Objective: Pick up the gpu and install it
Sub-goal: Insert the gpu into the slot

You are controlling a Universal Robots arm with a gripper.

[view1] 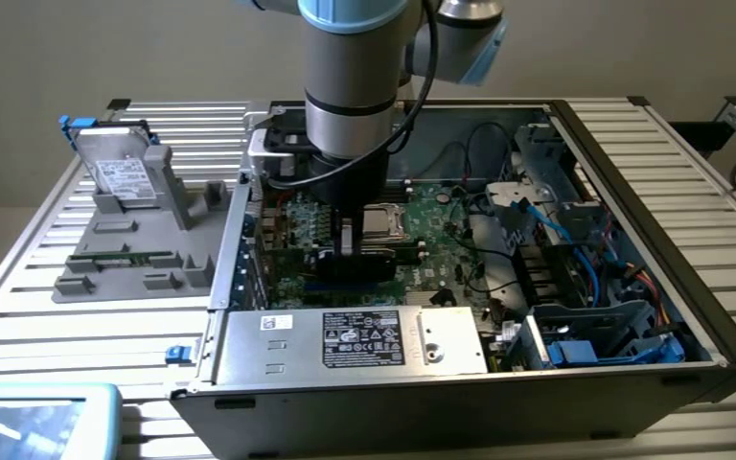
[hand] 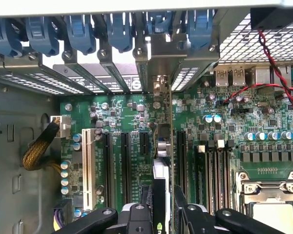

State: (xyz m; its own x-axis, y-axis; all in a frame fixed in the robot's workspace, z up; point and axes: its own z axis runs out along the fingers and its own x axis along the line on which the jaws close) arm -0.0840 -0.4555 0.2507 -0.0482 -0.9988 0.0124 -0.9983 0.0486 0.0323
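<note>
The gpu (hand: 159, 165) is a thin, stiff, light card with fragile surface components; take hold on both flat faces near its upper edge. The tool (hand: 161, 210) is clamped on it, jaws part closed. The arm points straight down into the case (view1: 445, 412), holding the card edge-on over the motherboard (hand: 224, 122) slots, apparently seated in or just above one.

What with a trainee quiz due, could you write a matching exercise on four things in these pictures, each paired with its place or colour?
Things:
1. gpu
2. hard drive
3. power supply
4. slot latches

Descriptions:
A. blue
B. on the grey holder outside the case
C. held in the jaws over the motherboard
D. inside the case, against its near wall in the exterior view

Pairs: 1-C, 2-B, 3-D, 4-A
</note>
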